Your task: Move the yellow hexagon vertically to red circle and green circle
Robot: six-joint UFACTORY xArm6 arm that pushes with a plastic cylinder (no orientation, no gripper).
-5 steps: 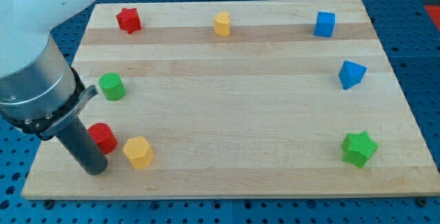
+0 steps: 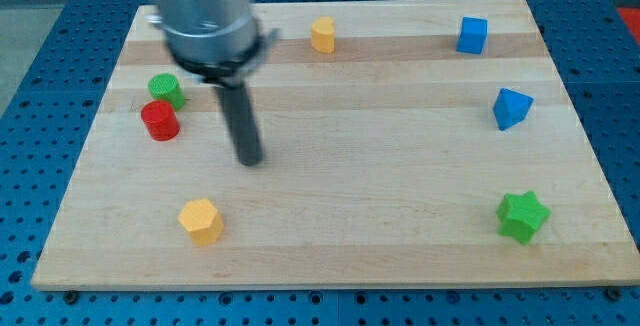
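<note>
The yellow hexagon (image 2: 201, 220) lies near the board's bottom left. The red circle (image 2: 159, 121) sits at the left side, just below and touching the green circle (image 2: 166, 90). My tip (image 2: 249, 160) rests on the board to the right of the red circle and above-right of the yellow hexagon, touching no block. The arm's body hides the board's top-left part.
A yellow heart-like block (image 2: 322, 34) is at top centre. A blue cube (image 2: 472, 35) is at top right, a blue triangular block (image 2: 511, 108) at the right edge, and a green star (image 2: 523, 215) at bottom right. The wooden board (image 2: 400, 166) carries them all.
My tip has moved up and right from beside the red circle. The red circle now sits higher, against the green circle, which also shifted up. The red star is now hidden by the arm.
</note>
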